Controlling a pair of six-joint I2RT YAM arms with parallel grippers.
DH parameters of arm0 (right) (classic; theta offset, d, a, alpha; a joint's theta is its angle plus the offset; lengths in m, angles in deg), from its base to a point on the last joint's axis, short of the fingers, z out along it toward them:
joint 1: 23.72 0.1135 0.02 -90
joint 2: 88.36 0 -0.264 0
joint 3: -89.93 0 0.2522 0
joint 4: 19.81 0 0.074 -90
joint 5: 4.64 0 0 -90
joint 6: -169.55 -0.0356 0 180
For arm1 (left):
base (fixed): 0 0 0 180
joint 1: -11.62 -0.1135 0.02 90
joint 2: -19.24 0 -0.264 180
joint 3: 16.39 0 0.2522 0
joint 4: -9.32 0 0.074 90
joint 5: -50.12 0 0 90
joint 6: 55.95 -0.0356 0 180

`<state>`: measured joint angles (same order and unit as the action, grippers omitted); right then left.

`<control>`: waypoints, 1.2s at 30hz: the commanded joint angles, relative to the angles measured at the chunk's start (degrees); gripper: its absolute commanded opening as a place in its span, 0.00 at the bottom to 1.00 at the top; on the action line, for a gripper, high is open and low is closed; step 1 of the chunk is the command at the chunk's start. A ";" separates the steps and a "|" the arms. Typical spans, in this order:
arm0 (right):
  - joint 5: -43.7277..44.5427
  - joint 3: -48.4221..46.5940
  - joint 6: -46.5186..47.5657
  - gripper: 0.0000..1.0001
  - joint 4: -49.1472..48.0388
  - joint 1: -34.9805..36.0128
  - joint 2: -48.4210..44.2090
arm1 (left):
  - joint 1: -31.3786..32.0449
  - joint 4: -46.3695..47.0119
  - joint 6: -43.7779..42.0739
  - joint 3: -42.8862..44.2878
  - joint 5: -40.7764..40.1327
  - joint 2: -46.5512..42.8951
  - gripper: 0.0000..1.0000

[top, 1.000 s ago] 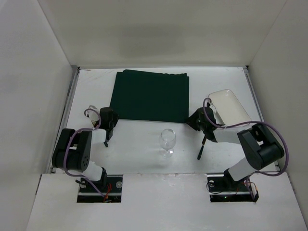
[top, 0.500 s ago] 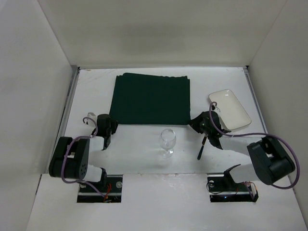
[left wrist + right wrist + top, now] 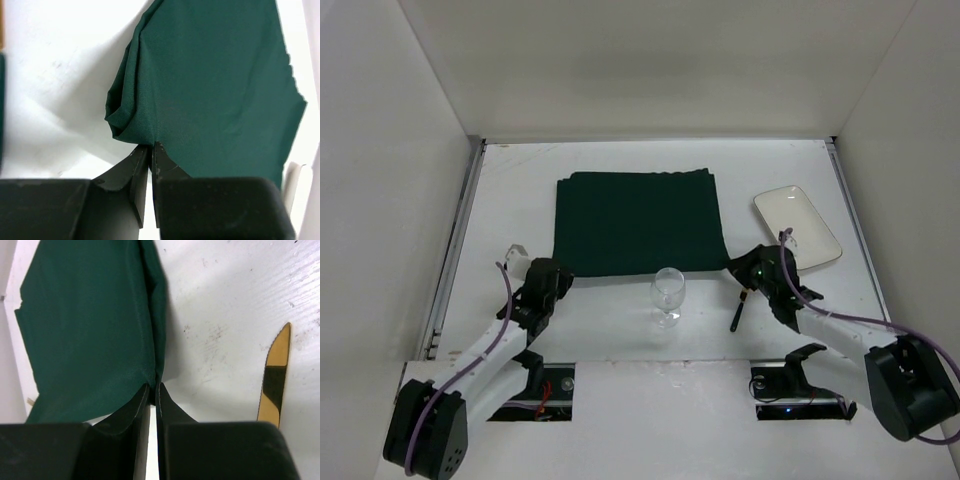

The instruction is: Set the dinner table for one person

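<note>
A dark green cloth placemat (image 3: 638,222) lies on the white dinner table (image 3: 600,310). My left gripper (image 3: 556,277) is shut on the placemat's near left corner, where the cloth bunches (image 3: 131,117). My right gripper (image 3: 738,268) is shut on the near right corner (image 3: 154,375). A clear wine glass (image 3: 668,293) stands upright just in front of the placemat's near edge. A gold knife with a dark handle (image 3: 737,311) lies right of the glass; its blade (image 3: 274,375) shows in the right wrist view. A white rectangular plate (image 3: 797,226) sits at the right.
Metal side rails (image 3: 456,245) run along the table's left and right edges. White walls enclose the table on three sides. The arm bases (image 3: 528,385) sit at the near edge.
Both grippers have moved toward the near edge with the placemat's corners, dragging the placemat nearer. The glass, knife and plate have not moved.
</note>
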<state>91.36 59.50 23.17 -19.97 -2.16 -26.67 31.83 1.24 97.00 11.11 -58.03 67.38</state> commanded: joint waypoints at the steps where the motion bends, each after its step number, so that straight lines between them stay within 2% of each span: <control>1: 2.79 0.84 0.48 0.12 3.10 -1.30 -2.80 | 0.49 -8.66 -2.05 -0.73 -4.79 -1.56 0.04; 6: 3.14 2.78 0.48 0.12 6.61 -1.04 -7.45 | 2.77 -10.50 -2.05 -0.82 -4.96 -1.82 0.04; 15: 4.46 5.77 0.31 0.11 19.44 -2.36 -26.08 | 6.11 -7.61 -3.02 1.55 -7.60 3.89 0.05; 22: 4.28 4.98 0.57 0.13 17.43 -1.48 -20.39 | 5.94 -12.61 -2.67 1.64 -8.21 -0.85 0.05; 30: 4.64 3.84 2.06 0.27 16.20 -0.95 -17.05 | 7.34 -17.62 -2.05 1.82 -9.44 -5.24 0.13; 32: 4.46 3.31 2.41 0.32 15.67 -0.95 -15.47 | 8.13 -18.24 -1.96 1.47 -10.76 -6.56 0.22; 36: 4.28 1.12 3.99 0.49 15.41 -0.69 -13.88 | 9.45 -18.59 -2.84 2.26 -12.34 -10.16 0.37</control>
<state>94.36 64.35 25.12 -2.57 -2.75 -40.90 40.31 -15.53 95.41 11.46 -67.36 59.62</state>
